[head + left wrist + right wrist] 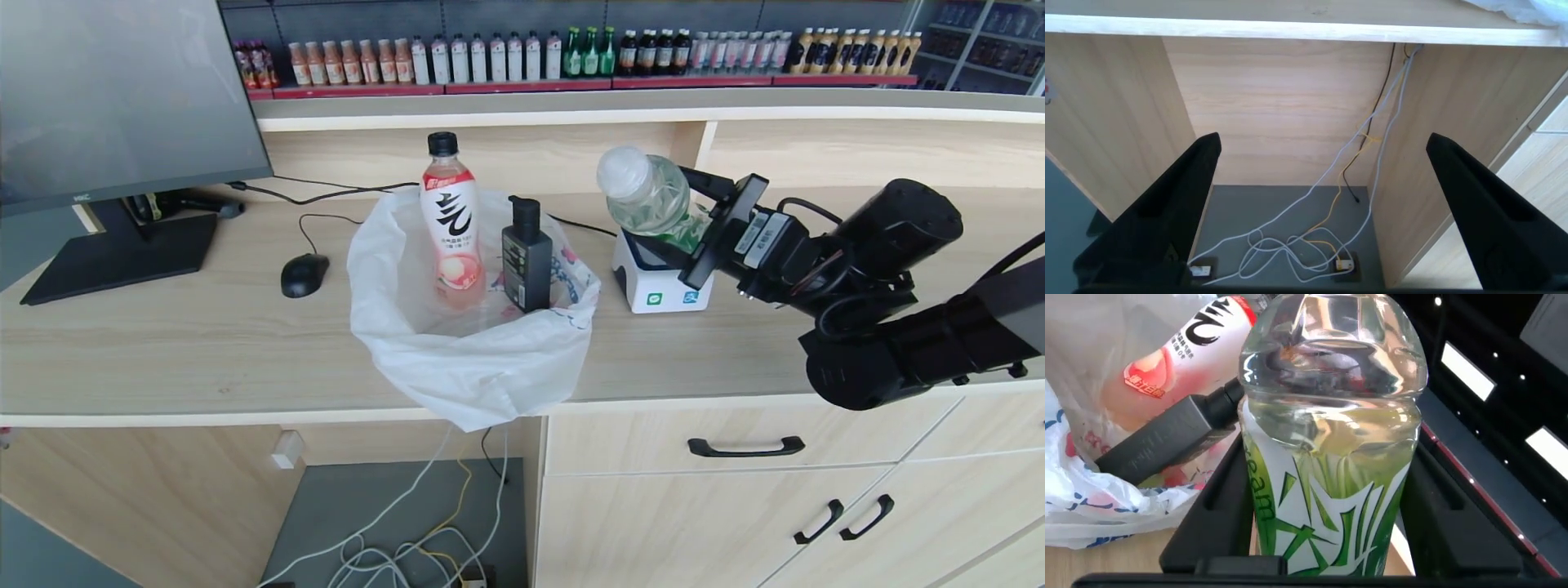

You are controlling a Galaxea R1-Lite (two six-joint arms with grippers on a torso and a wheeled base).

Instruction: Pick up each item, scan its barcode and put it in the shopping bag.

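The water bottle [645, 194] is clear with a green-patterned label and sits clamped in the right gripper [686, 227], just above the white scanner [661, 287] on the counter [204, 343]. Its long axis is tilted. The white cap points up and toward the robot's left, on the shopping bag's side. The base end lies back between the gripper's fingers, where it is hidden, and whether the bottle touches the scanner cannot be told. In the right wrist view the fingers [1221, 506] press on both sides of the label, and no barcode can be made out.

The shopping bag [384, 327], white and thin, stands open to the left of the scanner. Inside it a pink-labelled bottle [451, 229] with a black cap and a dark pump bottle [526, 257] stand upright side by side, their lower parts veiled by the plastic.

The left gripper [1323, 143] hangs below the counter's edge with its fingers [1167, 220] wide apart and nothing between them. It faces loose cables [1306, 237] on the floor.

A mouse [304, 274] and a monitor [122, 98], cut off at the frame's edge, sit farther left.
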